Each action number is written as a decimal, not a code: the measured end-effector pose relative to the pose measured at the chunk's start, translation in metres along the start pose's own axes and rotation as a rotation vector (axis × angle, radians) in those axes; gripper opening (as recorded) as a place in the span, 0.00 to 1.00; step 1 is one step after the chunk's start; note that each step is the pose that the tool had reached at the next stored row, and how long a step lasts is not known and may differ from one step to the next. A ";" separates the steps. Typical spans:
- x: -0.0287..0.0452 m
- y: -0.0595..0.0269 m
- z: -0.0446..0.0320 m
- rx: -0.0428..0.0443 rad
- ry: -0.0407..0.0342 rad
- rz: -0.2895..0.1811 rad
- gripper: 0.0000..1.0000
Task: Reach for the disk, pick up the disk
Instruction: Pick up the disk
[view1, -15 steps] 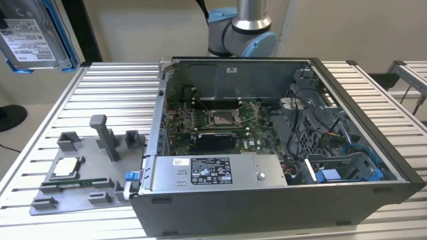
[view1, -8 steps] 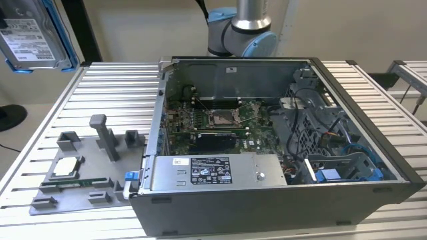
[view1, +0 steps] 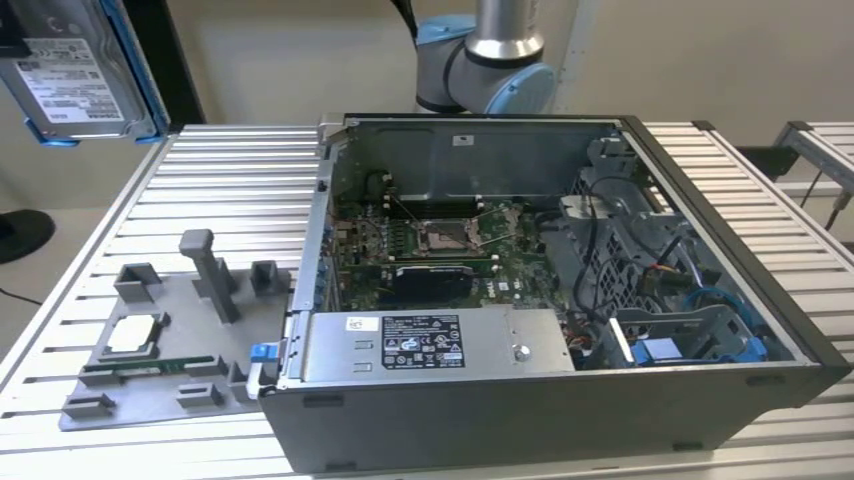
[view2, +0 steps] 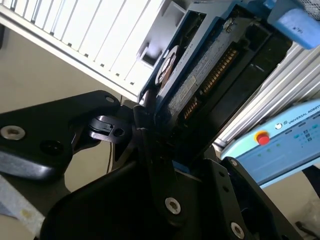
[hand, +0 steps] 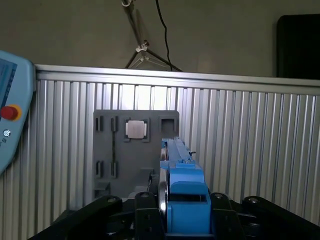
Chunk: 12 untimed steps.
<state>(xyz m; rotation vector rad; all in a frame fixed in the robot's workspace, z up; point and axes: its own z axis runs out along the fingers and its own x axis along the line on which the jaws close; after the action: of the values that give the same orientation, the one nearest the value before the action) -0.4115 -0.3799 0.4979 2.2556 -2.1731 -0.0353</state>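
Silver-grey and flat, the rectangular metal disk (view1: 78, 70) with its white barcode label and bright blue plastic bracket is hanging in the air. It is well clear of the ribbed aluminium counter (view1: 200, 190) and well apart from the open dark grey computer case (view1: 534, 420). The black end effector (hand: 182, 212) is clenching it. In the first wrist view its fingers (hand: 145, 205) are pressing on either side of the blue bracket, with the disk showing edge-on between them. In the second wrist view the disk's underside, with its circuit board, is showing just ahead of the fingers.

Judging by this, the reach is looking finished and the pick-up too, since the disk is sitting in the grip and touching nothing beneath it. Neither step appears to be left undone.

The disk's long axis is running straight out from the end effector, one short end caught in the grip and the other pointing ahead. In the exterior view it is standing roughly upright, slightly tilted, label facing the camera. Beyond the free end and well apart from it, a flat grey fixture plate (hand: 135, 160) carrying a small square silver chip (hand: 137, 130) is lying on the counter
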 end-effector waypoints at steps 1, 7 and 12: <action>0.0001 -0.0023 0.0000 0.0001 0.0000 0.000 0.00; 0.0006 -0.0159 -0.0004 0.0000 0.0000 0.000 0.00; 0.0009 -0.0252 -0.0005 0.0001 0.0000 0.000 0.00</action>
<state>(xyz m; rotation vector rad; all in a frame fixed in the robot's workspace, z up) -0.3862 -0.3799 0.4979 2.2556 -2.1732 -0.0352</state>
